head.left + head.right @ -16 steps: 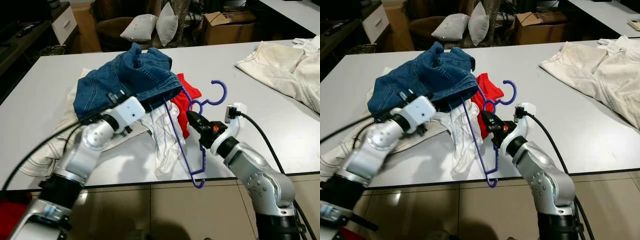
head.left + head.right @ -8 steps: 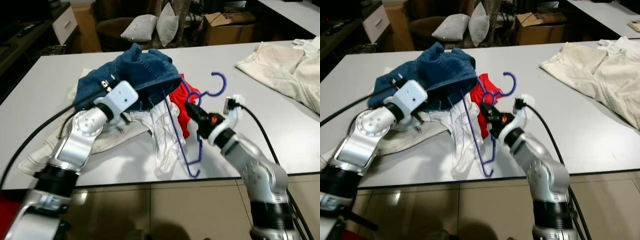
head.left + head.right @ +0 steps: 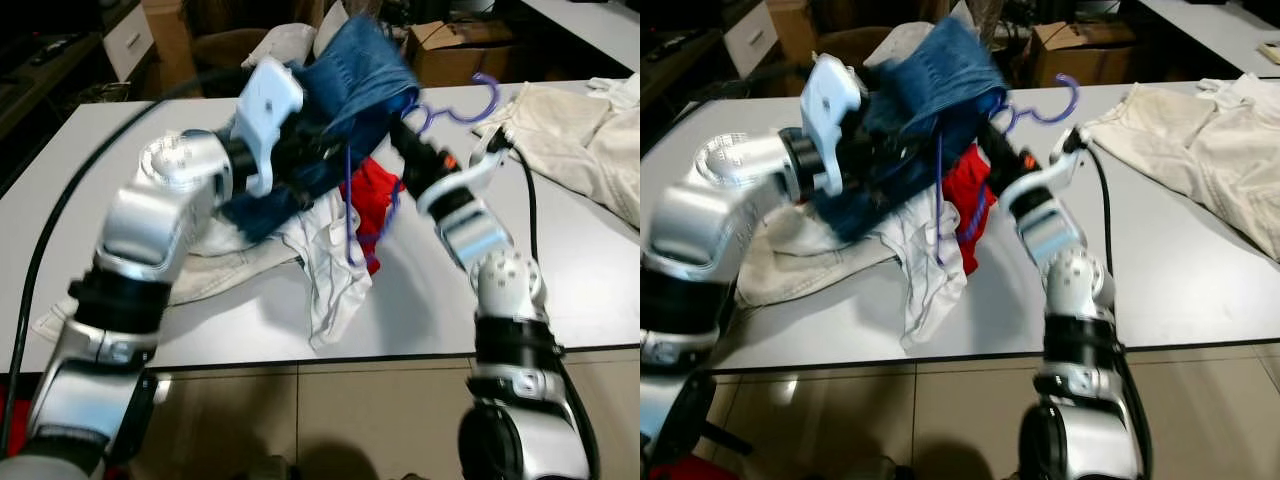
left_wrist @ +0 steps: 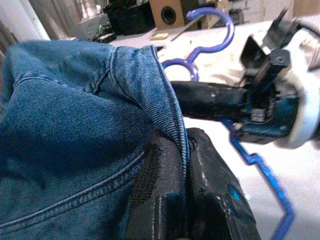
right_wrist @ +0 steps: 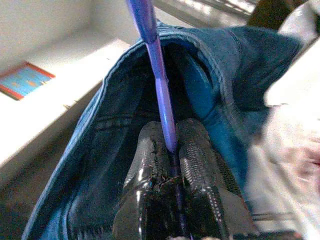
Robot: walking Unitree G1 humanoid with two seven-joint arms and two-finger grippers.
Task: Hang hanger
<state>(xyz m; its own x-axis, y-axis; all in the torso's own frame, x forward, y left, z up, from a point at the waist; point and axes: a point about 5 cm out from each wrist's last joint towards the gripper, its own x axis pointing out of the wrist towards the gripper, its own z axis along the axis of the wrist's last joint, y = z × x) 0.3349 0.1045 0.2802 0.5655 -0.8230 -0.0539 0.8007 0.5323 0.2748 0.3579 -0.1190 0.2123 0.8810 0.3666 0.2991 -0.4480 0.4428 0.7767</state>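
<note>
- Above the table (image 3: 590,260), my left gripper (image 4: 186,165) pinches the denim jeans (image 3: 345,90) hem.
- My right gripper (image 5: 171,145) clamps the blue hanger (image 3: 1045,105) rod, raised inside the jeans' opening.

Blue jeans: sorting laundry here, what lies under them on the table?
Under the blue jeans: a white garment and a red garment. A cream garment shows beneath those.

Before you, the table (image 3: 60,200) carries a clothes pile (image 3: 330,260) between both arms. The jeans (image 3: 350,90) hang above it, left of the hanger (image 3: 470,100). More clothing (image 3: 580,140) lies far right; boxes (image 3: 450,50) behind.
</note>
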